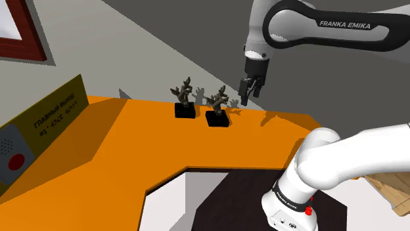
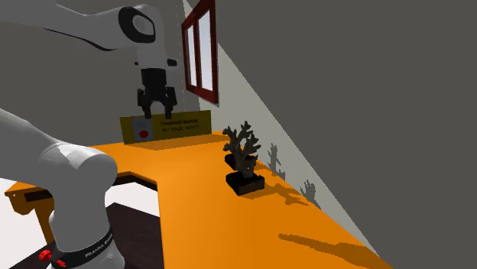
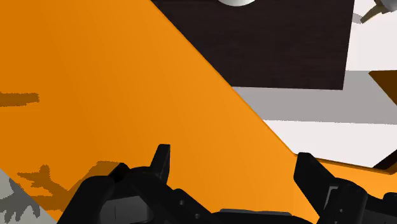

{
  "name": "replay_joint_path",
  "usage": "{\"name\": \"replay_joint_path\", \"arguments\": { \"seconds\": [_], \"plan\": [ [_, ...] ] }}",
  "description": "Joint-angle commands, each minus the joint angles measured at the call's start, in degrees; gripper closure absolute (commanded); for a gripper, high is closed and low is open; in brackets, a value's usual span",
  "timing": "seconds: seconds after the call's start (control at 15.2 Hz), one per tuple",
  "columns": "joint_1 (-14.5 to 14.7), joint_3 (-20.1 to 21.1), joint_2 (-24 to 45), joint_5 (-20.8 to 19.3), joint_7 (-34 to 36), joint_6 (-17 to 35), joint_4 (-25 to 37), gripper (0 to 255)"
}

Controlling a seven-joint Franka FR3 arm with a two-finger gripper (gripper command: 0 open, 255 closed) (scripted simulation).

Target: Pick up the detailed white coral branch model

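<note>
Dark spiky coral branch model (image 1: 219,100) beside twin (image 1: 184,92), black block bases (image 1: 217,119); end effector (image 1: 247,98) apart, empty.

Second exterior view: the near coral (image 2: 245,159) is overlapping the far coral (image 2: 230,137). The gripper (image 2: 157,115) is covering part of the sign (image 2: 183,122), and the sign's lettering is showing too small to read. Shoulder view: the edge is cropping the frame (image 1: 20,29).

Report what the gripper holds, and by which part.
Nothing. The gripper hangs open and empty above the orange counter.
</note>
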Motion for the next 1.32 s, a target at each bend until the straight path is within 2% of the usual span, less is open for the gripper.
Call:
{"name": "replay_joint_path", "arguments": {
  "seconds": [0.0,0.73,0.99,1.25],
  "plan": [
    [0.0,0.0,0.0,0.0,0.0,0.0,0.0,0],
    [-4.1,-9.7,13.7,-1.0,-3.0,24.5,-1.2,0],
    [-4.7,-13.4,20.4,0.6,-5.0,32.6,0.6,0],
    [-4.6,-17.1,27.6,4.2,-8.0,39.9,3.5,0]
  ]
}}
